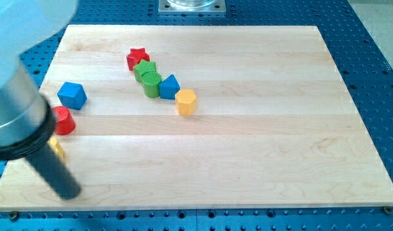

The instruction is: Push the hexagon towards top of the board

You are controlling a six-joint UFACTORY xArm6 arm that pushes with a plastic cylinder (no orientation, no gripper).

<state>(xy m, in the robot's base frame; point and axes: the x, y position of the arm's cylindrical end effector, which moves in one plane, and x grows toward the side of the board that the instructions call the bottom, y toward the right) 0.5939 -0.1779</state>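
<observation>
While my tip [66,190] is sitting at the view's bottom left — no jaws fitted — the yellow hexagon [186,101] is awaiting approach from below, untouched.

The arm enters from the view's upper left as a pale blur, narrowing to a grey collar and then the dark rod, which slants down toward the view's right. My tip [68,191] sits at the tabletop's [247,160] lower left corner.
</observation>
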